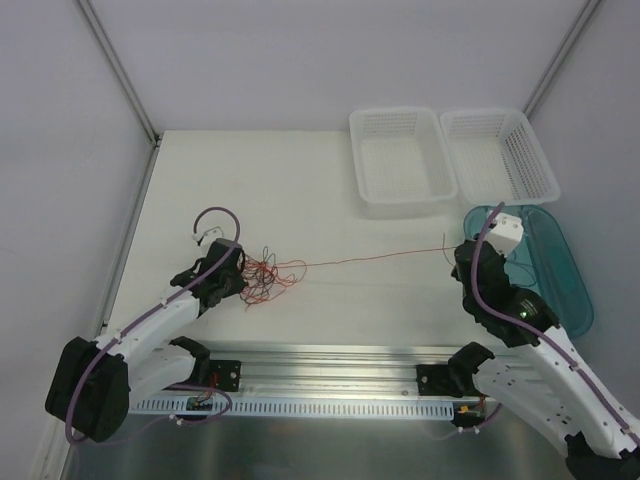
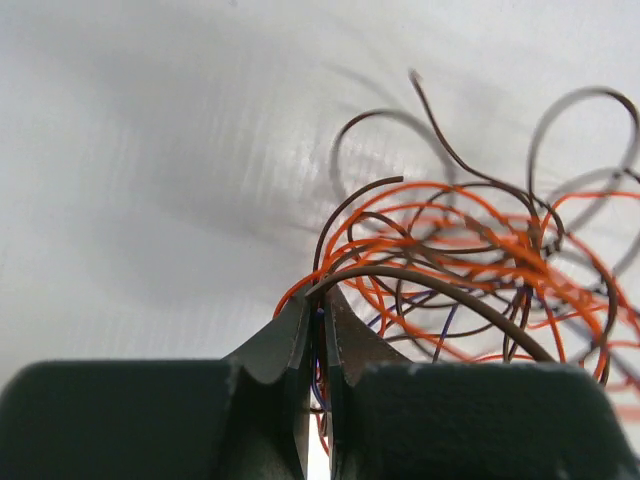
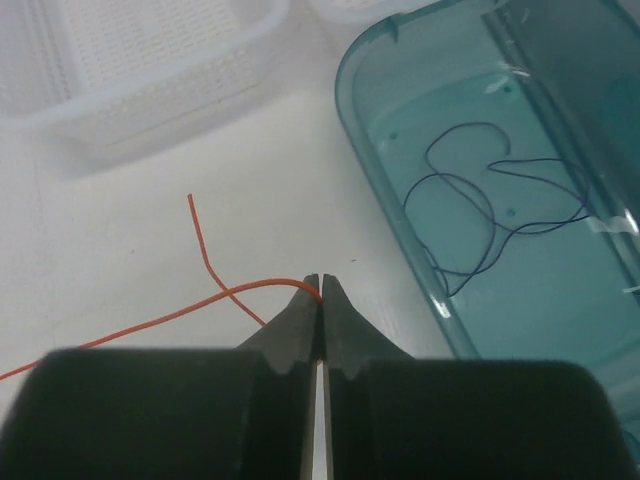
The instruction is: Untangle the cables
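Left gripper (image 2: 320, 308) clamped tight on tangled clump of thin red-orange and dark brown wires (image 1: 265, 275); right gripper (image 3: 320, 288) pinching one red-orange strand (image 1: 380, 256), stretched straight between them.

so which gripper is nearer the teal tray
Right. The right gripper is beside the teal tray, pinching a red-orange wire; the left gripper is across the table at the wire tangle.

- Tangle of cables (image 2: 470, 250) runs off the left wrist view's right edge; which strands the clamped left claw (image 2: 320, 300) pinches cannot be told
- Red-orange cable (image 3: 150, 322) leaves the right wrist view at the left edge; its gripped part hides in the clamped right claw (image 3: 318, 285)
- Teal tray (image 3: 540, 310) cut by the right edge; white basket (image 3: 140, 90) blurred, cut at the top
- From above, single strands too thin to separate
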Action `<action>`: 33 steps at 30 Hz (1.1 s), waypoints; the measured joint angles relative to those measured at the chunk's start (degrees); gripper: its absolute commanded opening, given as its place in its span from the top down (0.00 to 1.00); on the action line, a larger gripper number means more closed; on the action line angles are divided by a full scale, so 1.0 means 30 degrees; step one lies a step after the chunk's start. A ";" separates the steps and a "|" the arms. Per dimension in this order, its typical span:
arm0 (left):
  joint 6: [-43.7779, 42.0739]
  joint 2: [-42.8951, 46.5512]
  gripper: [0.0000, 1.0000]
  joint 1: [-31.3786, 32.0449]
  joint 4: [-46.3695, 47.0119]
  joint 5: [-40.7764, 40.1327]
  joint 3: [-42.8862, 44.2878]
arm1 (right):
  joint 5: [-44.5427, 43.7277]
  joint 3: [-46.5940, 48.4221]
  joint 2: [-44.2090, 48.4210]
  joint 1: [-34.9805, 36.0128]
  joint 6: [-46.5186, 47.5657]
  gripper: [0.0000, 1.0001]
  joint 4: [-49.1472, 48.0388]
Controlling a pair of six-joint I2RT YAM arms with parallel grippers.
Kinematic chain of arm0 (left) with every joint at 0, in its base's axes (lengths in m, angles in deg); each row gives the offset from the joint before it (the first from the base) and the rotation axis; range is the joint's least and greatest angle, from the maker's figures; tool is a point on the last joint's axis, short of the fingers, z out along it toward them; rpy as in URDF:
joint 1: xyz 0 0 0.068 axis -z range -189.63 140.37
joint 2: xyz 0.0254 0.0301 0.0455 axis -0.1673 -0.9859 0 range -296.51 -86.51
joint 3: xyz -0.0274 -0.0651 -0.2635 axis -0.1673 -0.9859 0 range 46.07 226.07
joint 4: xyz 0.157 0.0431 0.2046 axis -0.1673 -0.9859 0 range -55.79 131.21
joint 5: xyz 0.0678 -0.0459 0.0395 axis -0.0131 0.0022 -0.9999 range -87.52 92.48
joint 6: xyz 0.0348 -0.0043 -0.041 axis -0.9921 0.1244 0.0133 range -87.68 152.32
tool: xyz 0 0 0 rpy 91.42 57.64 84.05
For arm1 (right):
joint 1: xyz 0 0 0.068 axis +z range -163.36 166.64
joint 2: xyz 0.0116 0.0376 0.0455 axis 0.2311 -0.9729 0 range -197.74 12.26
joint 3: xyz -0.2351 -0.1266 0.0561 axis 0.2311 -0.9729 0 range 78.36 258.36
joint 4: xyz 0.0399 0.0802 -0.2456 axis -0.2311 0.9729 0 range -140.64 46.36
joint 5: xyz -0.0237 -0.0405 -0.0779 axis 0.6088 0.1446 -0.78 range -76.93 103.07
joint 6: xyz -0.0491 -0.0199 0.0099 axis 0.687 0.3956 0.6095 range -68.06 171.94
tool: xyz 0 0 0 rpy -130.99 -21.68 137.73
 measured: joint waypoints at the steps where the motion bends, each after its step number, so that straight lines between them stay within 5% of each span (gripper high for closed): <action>1: 0.0015 0.0240 1.00 -0.0204 -0.0080 -0.0029 0.0000 | -0.0036 0.0546 0.0175 -0.0532 0.0437 0.99 0.0306; 10: 0.0255 0.1800 1.00 -0.1588 -0.1064 -0.0437 0.0044 | 0.1974 0.4073 -0.0022 -0.2557 0.3155 0.95 0.1537; 16: -0.0255 0.2288 1.00 -0.1712 -0.1858 0.0189 0.0729 | 0.7461 0.4699 -0.2040 -0.2696 0.4299 0.66 0.1158; 20: -0.1188 0.2412 1.00 -0.1661 -0.2047 0.1734 0.1676 | 1.1373 0.2601 -0.3650 -0.2346 0.4350 0.38 -0.0189; 23: -0.1945 0.2586 1.00 -0.1501 -0.2084 0.2790 0.2171 | 1.3267 0.1494 -0.4925 -0.1355 0.4575 0.29 -0.0772; 33: -0.3417 0.2943 1.00 -0.0758 -0.3504 0.4510 0.3570 | 1.6808 0.1603 -0.9836 0.3351 0.5311 0.27 -0.5887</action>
